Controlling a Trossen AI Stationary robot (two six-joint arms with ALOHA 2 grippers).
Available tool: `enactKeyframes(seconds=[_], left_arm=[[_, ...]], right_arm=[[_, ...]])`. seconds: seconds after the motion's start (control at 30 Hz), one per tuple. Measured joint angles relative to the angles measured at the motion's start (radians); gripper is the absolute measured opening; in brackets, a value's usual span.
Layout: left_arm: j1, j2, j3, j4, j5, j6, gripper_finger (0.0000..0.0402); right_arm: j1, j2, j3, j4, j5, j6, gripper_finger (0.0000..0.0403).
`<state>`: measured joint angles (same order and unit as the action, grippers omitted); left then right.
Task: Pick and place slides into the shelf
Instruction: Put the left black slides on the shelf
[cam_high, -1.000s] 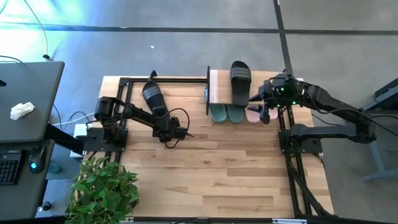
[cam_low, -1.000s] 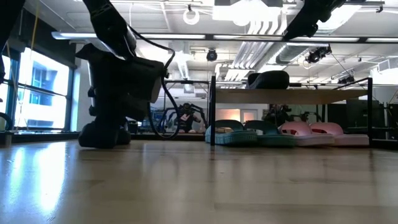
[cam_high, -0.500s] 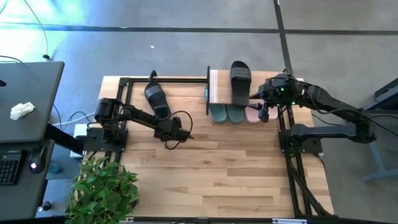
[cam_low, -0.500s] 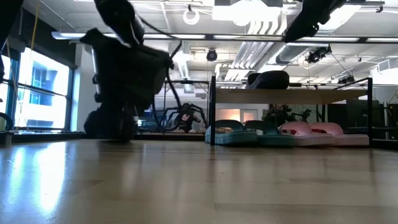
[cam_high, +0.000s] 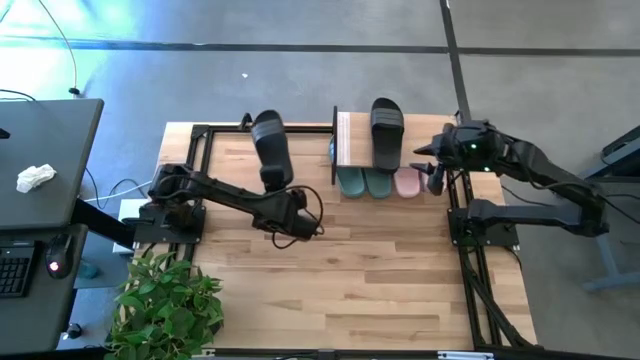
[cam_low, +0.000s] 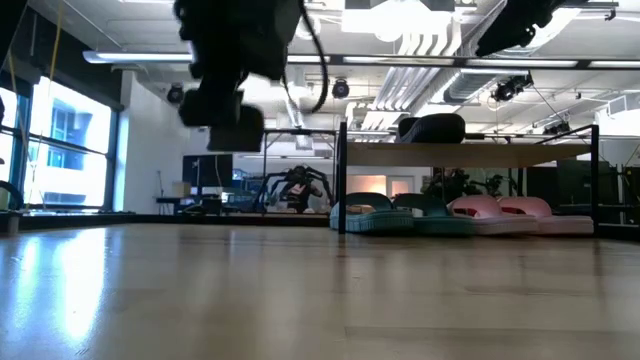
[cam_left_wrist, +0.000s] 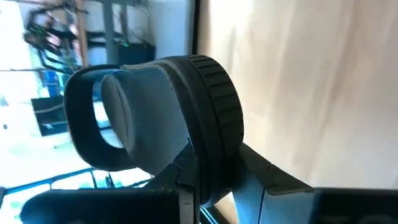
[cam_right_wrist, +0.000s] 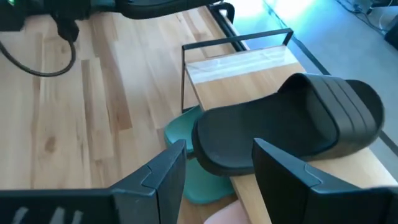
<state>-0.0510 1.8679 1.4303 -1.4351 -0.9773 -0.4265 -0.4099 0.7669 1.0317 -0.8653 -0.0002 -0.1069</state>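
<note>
Nearest me, my left gripper (cam_high: 282, 196) is clamped on the heel end of a black slide (cam_high: 271, 148), holding it in the air above the table (cam_high: 350, 270), to the left of the shelf (cam_high: 352, 139), toe pointing away. Farther back, the two teal-green slides (cam_high: 363, 182) and two pale pink slides (cam_high: 407, 182) sit side by side under the shelf, with the second black slide (cam_high: 386, 132) lying on its plank top. Over at the shelf's right end, my right gripper (cam_high: 432, 172) hovers with fingers parted, grasping nothing.
</note>
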Motion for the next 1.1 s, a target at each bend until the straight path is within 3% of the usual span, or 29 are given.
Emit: enactKeyframes(seconds=[0.33,0.63,0.83,1.1], left_arm=[[-0.017,-0.001,0.263,-0.016,-0.099,0.191,0.0043],[-0.017,-0.002,0.453,0.190,-0.094,0.511,0.0042],[-0.014,0.005,0.483,0.451,-0.041,0.686,0.0042],[0.014,0.069,0.482,0.616,-0.111,0.788,0.0041]], right_arm=[[0.000,-0.082,0.000,-0.064,0.000,0.047,0.0171],[0.000,-0.088,0.000,-0.080,0.000,0.059,0.0171],[0.000,-0.088,0.000,-0.083,0.000,0.059,0.0171],[0.001,-0.088,0.000,-0.095,0.000,0.080,0.0171]])
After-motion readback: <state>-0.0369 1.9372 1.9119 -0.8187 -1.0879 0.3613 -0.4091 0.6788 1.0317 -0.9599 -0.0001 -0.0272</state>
